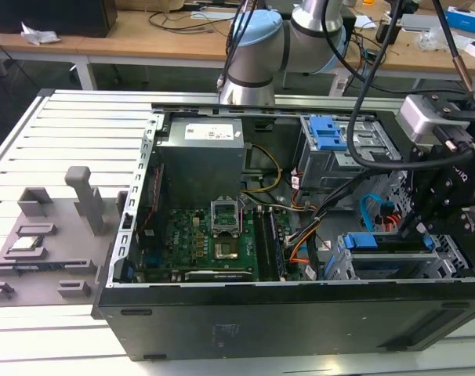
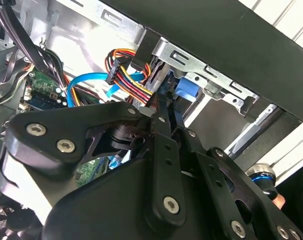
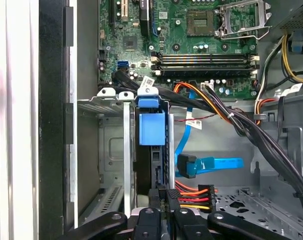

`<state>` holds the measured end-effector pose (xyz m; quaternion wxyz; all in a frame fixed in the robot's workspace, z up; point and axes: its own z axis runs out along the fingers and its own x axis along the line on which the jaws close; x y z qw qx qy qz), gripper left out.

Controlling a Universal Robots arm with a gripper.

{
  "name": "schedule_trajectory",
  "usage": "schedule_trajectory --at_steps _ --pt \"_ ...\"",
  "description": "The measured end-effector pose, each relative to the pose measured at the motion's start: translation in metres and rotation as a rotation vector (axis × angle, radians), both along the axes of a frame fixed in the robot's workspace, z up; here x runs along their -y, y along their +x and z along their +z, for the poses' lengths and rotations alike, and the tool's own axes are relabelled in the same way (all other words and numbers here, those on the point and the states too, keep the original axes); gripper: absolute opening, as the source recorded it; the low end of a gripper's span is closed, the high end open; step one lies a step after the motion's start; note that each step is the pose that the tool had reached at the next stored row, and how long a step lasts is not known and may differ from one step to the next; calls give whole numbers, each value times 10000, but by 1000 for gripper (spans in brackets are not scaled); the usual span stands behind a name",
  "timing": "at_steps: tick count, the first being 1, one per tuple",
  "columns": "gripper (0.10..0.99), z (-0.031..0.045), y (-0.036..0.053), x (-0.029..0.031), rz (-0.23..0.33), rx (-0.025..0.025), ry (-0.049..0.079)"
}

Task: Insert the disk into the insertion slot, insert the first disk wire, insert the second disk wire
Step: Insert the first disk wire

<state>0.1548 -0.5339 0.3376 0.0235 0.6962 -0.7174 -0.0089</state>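
Sitting in insertion slot [image 3: 113, 146], disk [image 3: 152, 129]; cables [image 3: 191, 196] just beside.

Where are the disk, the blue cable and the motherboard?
disk [image 3: 151, 127]: first wrist view, on its blue carrier.
blue cable [image 3: 221, 163]: first wrist view, on its flat stretch.
motherboard [image 3: 171, 37]: first wrist view, on the green board.

In the exterior view, a ribbed silver worktop [image 1: 73, 129] carries an open black computer case [image 1: 261, 321] from centre toward 3 o'clock, and a grey fixture [image 1: 65, 235] at 9 o'clock, perhaps holding a small chip [image 1: 26, 244].
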Motion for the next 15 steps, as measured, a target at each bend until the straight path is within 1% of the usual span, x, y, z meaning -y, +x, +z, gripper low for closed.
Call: schedule_trajectory --at_steps 8,9,10,11,14,15 --pt "169 -15 0 0 0 -1 8" --pt "180 -15 0 0 0 -1 7" --pt "247 -14 0 0 0 -1 4" --pt "247 -5 0 0 0 0 2" --pt "247 99 0 -5 -1 0 3" --pt "247 142 -1 -22 -1 0 4"
